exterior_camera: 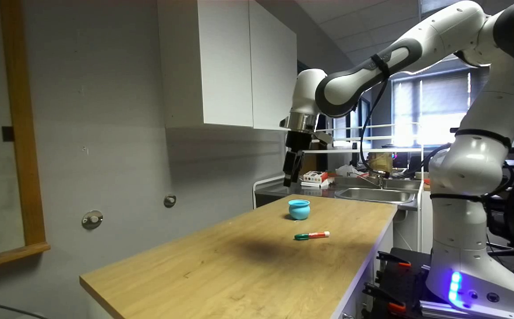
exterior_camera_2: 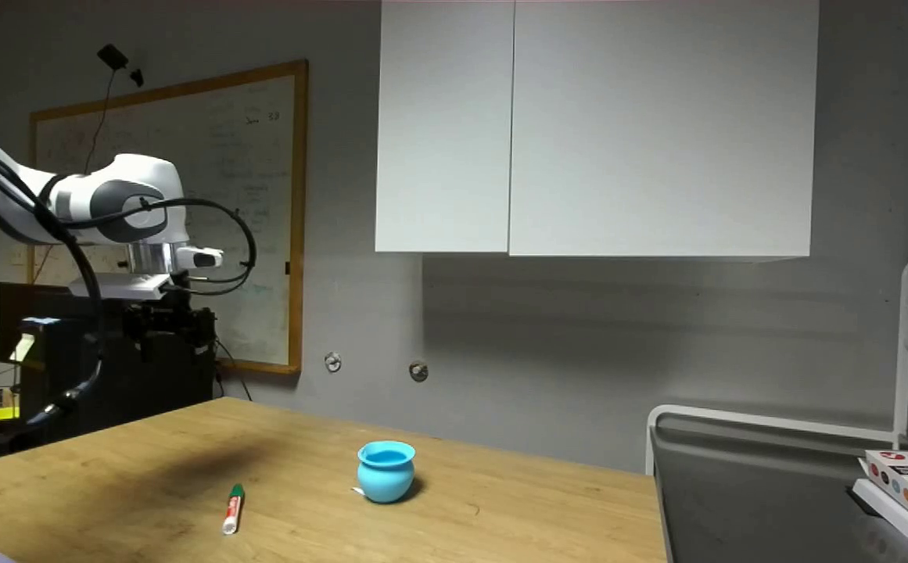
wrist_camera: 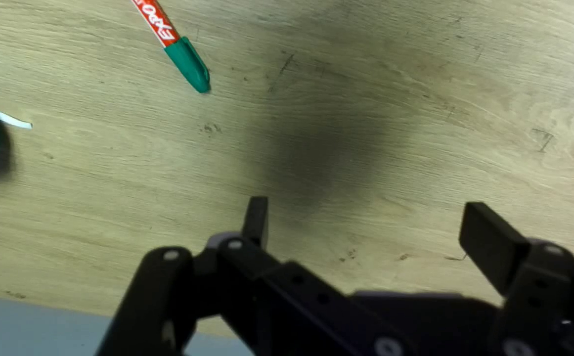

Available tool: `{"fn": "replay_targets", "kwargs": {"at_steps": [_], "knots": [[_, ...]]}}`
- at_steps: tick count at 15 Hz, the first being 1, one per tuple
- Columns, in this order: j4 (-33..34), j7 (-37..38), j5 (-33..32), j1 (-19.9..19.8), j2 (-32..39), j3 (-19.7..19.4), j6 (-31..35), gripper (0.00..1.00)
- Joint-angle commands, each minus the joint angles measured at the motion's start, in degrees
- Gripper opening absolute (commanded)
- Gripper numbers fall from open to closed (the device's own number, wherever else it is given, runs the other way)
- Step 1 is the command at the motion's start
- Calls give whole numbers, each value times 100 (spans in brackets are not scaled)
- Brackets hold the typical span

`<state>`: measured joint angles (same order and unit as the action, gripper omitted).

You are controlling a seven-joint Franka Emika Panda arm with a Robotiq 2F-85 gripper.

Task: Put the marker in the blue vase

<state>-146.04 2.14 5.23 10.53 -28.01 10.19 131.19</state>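
"Jaws on the gripper [wrist_camera: 366,217] were spread wide, yeah?"

"Yep, per wrist view: big gap btwn matte black, blocky tips, w/ the surface [wrist_camera: 118,207] showing thru."

"& the marker [exterior_camera: 312,235]?"

"Lay flat on the surface, near the blue vase [exterior_camera_2: 385,477] but apart from it, in both exterior views. Slim barrel, orange-red w/ white lettering, tapered green cap, whitish opposite end."

"Marker pos vs jaws?"

"Well apart, marker off to the upper left of the wrist view, barrel running out of frame & vase cut off at the left edge."

"Vase shape?"

"Squat, round belly, pinched neck, flared rim, smooth teal-blue skin. Stood upright. Exact mat'l, cdn't tell. Thin white strip [wrist_camera: 12,119] poked out by its foot."

"OK, surface & rm?"

"Pale wood grain, streaky, w/ dark scuffs & a blurry shadow [wrist_camera: 321,153]. Plain grey wall [exterior_camera_2: 344,195] alongside, boxy white cabinet [exterior_camera_2: 657,125] up high, wood-framed whiteboard [exterior_camera_2: 242,164] too. Past one end, in an exterior view: shiny metal sink [exterior_camera: 363,195] & a small box [exterior_camera: 315,176]."

"& the arm [exterior_camera: 500,102], pose-wise?"

"White w/ dark grey joint bands, it rose from its base [exterior_camera: 482,274], bent over up top, then sloped down & out over the surface. Wrist [exterior_camera: 305,97] hung w/ jaws pointing down, tips well above the wood. Blue light strip [exterior_camera: 454,288] glowed on the base."
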Motion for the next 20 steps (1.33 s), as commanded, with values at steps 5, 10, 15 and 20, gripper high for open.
{"fn": "replay_targets", "kwargs": {"at_steps": [5, 10, 15, 20], "knots": [[0, -35, -35, 9, 20, -65, -28, 100], [-189, -372, -157, -160, 55, -365, 32, 100], [-332, -1218, -411, -479, 305, -937, 72, 100], [-258, -2408, -473, -682, 859, -1525, -24, 100]]}}
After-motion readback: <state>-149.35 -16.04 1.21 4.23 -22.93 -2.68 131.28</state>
